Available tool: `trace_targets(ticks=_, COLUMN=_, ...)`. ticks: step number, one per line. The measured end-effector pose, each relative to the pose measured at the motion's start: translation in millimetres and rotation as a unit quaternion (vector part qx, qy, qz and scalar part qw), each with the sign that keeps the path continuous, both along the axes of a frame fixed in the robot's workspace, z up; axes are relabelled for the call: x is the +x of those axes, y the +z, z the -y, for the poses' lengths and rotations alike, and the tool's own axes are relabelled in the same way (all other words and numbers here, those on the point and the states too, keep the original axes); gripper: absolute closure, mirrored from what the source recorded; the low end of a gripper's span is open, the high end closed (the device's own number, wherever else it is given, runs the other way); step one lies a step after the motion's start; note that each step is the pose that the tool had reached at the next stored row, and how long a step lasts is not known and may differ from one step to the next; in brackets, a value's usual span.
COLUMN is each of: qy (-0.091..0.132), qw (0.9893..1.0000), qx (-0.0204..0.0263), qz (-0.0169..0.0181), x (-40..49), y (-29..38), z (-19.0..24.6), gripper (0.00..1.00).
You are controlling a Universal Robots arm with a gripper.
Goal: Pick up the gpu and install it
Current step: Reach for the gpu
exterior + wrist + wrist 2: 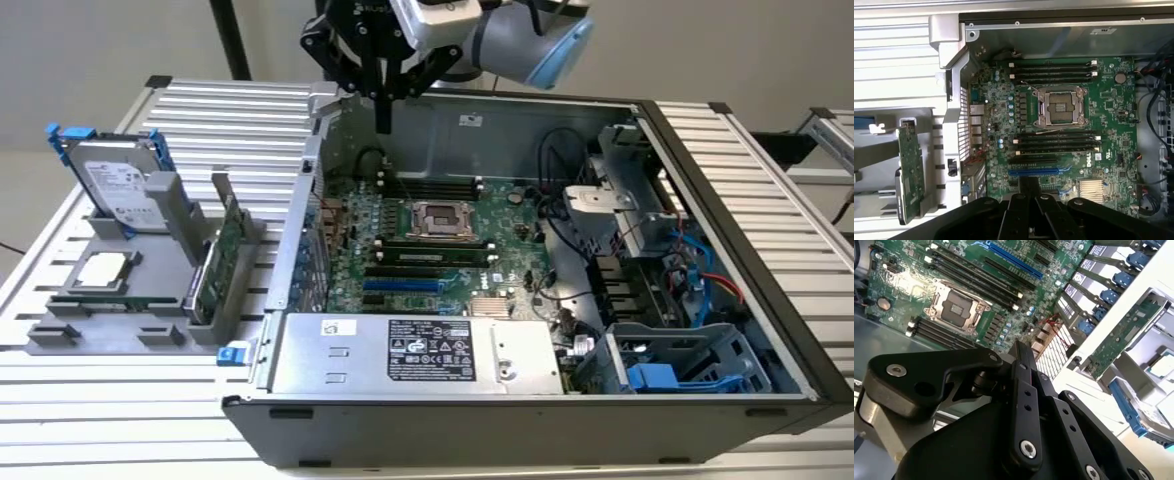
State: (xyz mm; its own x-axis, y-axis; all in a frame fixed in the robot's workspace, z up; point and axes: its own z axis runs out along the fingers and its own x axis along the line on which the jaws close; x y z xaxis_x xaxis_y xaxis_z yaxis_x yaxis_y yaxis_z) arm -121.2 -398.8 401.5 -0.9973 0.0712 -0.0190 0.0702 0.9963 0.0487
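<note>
Closed jaws hang over the open case; gpu stands outside.

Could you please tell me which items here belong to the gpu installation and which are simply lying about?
Job: gpu, gripper, motherboard in the open case.
Lying about: hard drive, loose processor.

The gpu is seen as a flat green circuit-board card, stood on its long edge in a grey holder at the exterior view's left. It is kept upright between grey posts, just outside the side wall of the open computer case. Its green face, studded with small parts, is shown in the first wrist view.
</note>
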Motion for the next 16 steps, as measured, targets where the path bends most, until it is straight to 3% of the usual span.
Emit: trace_targets(ticks=16, qy=0.000, qw=1.0000, qx=0.0000, qz=0.0000, x=0.0, y=20.0, z=0.0, gripper=1.00)
